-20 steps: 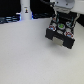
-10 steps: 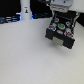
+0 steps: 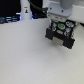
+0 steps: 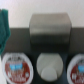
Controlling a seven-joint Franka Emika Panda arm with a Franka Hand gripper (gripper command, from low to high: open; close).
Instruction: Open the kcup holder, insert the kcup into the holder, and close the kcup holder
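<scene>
Nearest in the exterior view lies a bare stretch of the pale white table. Beyond it, toward the exterior view's right, sits the black box-shaped kcup holder, its top set with round pods, one showing a bright green top, the kcup. The white robot arm hangs directly above it. The wrist view shows a grey block over a dark surface, with a white round pod between two reddish-topped pods. A teal gripper finger is discernible at the wrist view's left edge, and the gripper is open.
</scene>
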